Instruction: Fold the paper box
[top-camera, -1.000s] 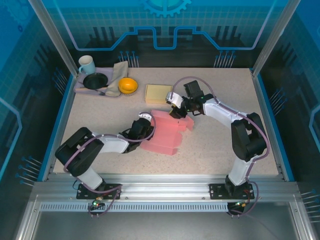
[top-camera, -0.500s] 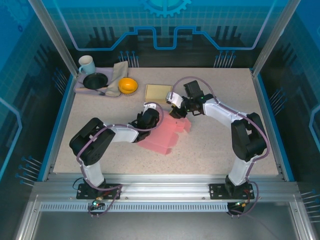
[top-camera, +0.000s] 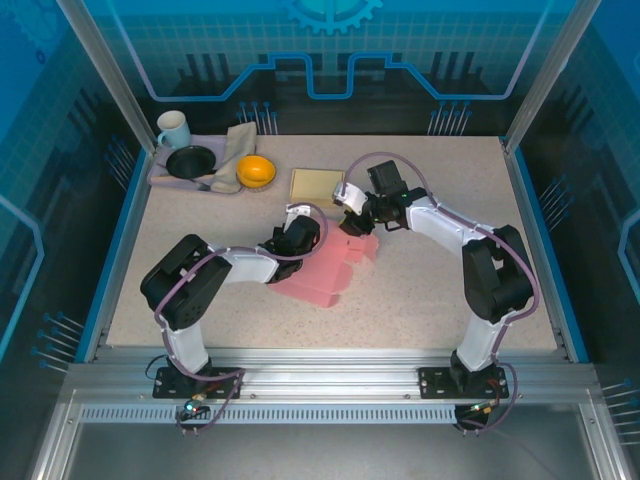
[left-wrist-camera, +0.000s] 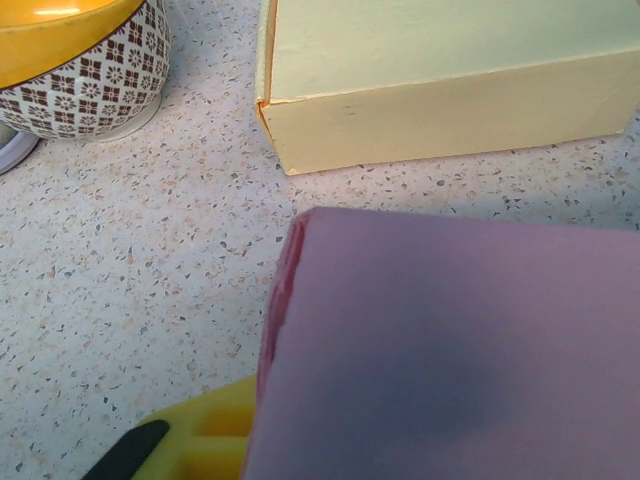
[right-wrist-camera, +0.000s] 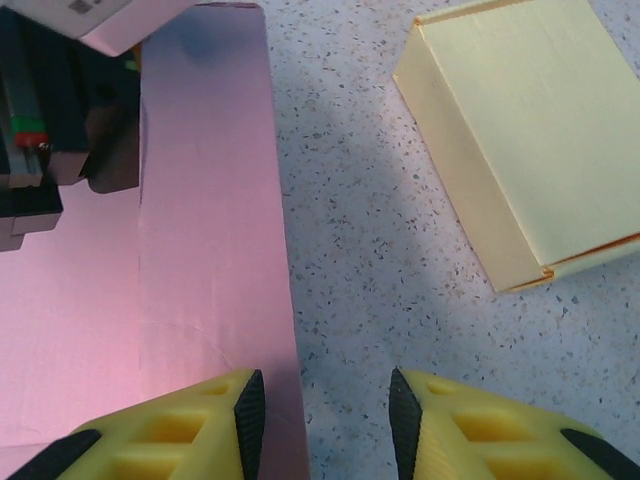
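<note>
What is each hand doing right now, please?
Left hand: cannot be told, the pink paper box covers it.
Right hand: open, holding nothing.

We counted one pink paper box (top-camera: 325, 275); just beyond it one yellow box (top-camera: 316, 183), and to its far left one bowl (top-camera: 256, 171), one mug (top-camera: 173, 128), one black dish (top-camera: 190, 161), one cloth (top-camera: 235, 150)

The right gripper (right-wrist-camera: 325, 420) has fingers (right-wrist-camera: 180, 430) of yellow moulded plastic with matt black pads (right-wrist-camera: 250, 410) on their inner faces. Under its left finger and running ahead lies the paper box (right-wrist-camera: 205, 220), smooth matt pink card with pressed creases; ahead to its right the yellow box (right-wrist-camera: 520, 130) is pale matt card too. The desk (right-wrist-camera: 360, 250) beneath is speckled and stone-like, finely grained, and the bowl (left-wrist-camera: 80, 70) ahead-left of the left gripper (top-camera: 298, 235) is glossy, with a printed pattern outside.
</note>
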